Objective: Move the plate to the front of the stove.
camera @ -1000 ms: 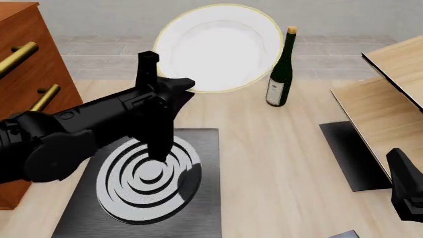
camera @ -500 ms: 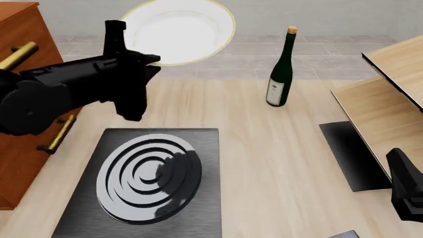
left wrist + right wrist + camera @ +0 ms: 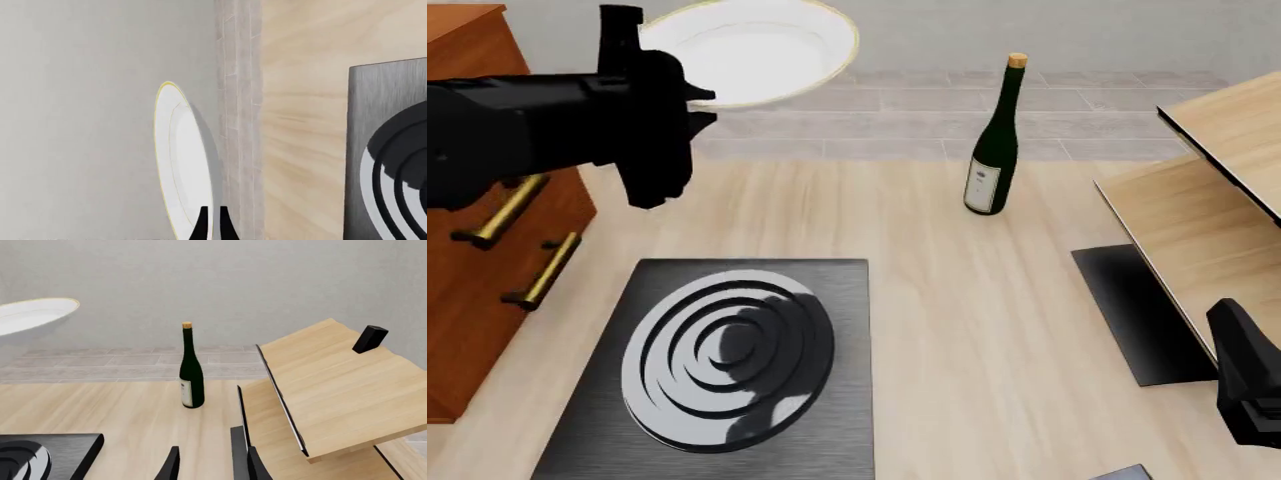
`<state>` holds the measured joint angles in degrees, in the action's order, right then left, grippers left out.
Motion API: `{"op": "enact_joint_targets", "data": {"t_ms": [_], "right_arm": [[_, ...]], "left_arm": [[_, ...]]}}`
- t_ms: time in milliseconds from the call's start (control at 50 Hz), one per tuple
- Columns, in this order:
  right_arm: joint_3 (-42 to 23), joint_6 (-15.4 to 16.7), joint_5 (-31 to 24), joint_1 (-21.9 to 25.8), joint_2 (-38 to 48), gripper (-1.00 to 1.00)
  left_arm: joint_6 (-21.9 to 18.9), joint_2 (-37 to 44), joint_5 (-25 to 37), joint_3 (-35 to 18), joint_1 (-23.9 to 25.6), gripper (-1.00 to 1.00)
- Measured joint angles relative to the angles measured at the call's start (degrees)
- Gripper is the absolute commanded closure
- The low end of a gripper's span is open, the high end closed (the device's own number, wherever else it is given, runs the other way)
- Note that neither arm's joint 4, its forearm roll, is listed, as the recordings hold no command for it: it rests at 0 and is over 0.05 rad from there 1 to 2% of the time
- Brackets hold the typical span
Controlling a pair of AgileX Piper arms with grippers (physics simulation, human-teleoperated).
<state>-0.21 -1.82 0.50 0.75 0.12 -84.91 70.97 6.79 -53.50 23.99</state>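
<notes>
The plate (image 3: 761,48), white with a thin gold rim, hangs in the air at the far left, beyond the stove's far edge, and my left gripper (image 3: 703,98) is shut on its near rim. In the left wrist view the plate (image 3: 183,165) shows almost edge-on, with the left gripper (image 3: 212,226) pinching its rim. The stove (image 3: 735,368), a dark grey slab with silver rings, lies flat on the table at the near left. My right gripper (image 3: 207,465) is open and empty at the near right, low over the table. The plate (image 3: 32,315) also shows in the right wrist view.
A green wine bottle (image 3: 994,140) stands mid-table, right of the plate. A wooden cabinet (image 3: 481,270) with brass handles sits at the left edge. Tilted wooden shelf boards (image 3: 1214,190) and a plain black mat (image 3: 1134,312) are at the right.
The left arm has carried the plate leftward and higher in the front view, from over the stove's far edge toward the far left. The right arm has not moved.
</notes>
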Motion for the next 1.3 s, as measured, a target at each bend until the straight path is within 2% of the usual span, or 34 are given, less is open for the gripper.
{"op": "enact_joint_targets", "data": {"t_ms": [440, 780, 1300], "right_arm": [[0.0, 0.0, 0.0, 0.0, 0.0, -1.0], [0.0, 0.1, -0.1, 0.0, 0.0, -1.0], [0.0, 0.2, -0.1, -0.1, 0.0, -1.0]], "left_arm": [[-0.3, -0.9, 2.1, 0.7, -1.1, 1.0], [-0.3, -0.5, -4.0, 0.2, 1.8, 1.0], [4.2, 7.6, -4.9, -9.3, -2.6, 1.0]]}}
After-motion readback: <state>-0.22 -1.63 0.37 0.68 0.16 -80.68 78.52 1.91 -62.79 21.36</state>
